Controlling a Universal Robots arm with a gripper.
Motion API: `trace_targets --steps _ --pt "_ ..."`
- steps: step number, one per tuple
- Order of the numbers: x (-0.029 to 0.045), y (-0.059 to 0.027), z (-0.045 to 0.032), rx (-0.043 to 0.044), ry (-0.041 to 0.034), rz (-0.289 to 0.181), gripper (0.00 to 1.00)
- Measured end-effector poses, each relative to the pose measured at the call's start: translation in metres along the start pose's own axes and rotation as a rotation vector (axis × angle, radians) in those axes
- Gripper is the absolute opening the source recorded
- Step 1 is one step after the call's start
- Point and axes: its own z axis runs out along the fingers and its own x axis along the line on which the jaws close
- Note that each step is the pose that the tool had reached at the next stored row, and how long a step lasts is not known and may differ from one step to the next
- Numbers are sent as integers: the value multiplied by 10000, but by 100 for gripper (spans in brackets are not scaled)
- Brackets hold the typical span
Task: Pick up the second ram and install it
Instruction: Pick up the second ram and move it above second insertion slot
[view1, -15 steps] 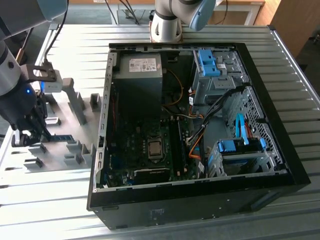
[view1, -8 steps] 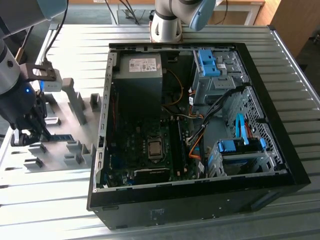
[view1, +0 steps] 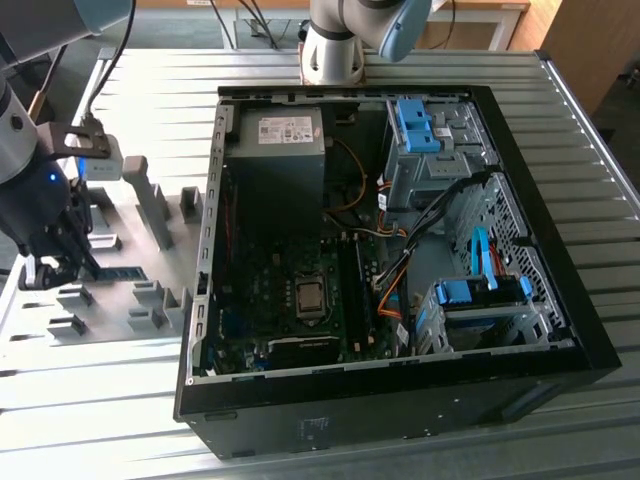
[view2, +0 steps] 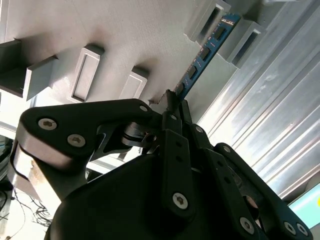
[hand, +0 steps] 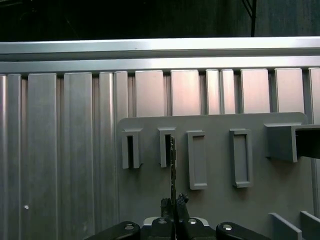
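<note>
Seen edge-on as a thin dark line, the second ram (hand: 172, 165) runs across a grey plate (hand: 150, 195) from the gripper (hand: 173, 202), whose jaws are closed against its two faces. The stick's far end meets one of several upright slotted holders (hand: 197, 160) ranged in a row along the plate. The plate lies on a ribbed aluminium bench (hand: 65, 150), with darkness beyond its edge

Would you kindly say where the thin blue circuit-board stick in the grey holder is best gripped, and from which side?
I would pinch the thin blue circuit-board stick across its flat faces near one end, from above; it stands on edge in the grey holder.
</note>
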Motion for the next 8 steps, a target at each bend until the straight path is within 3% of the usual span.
trace_targets --steps 8 --pt "-1 1 -42 2 -1 28 14"
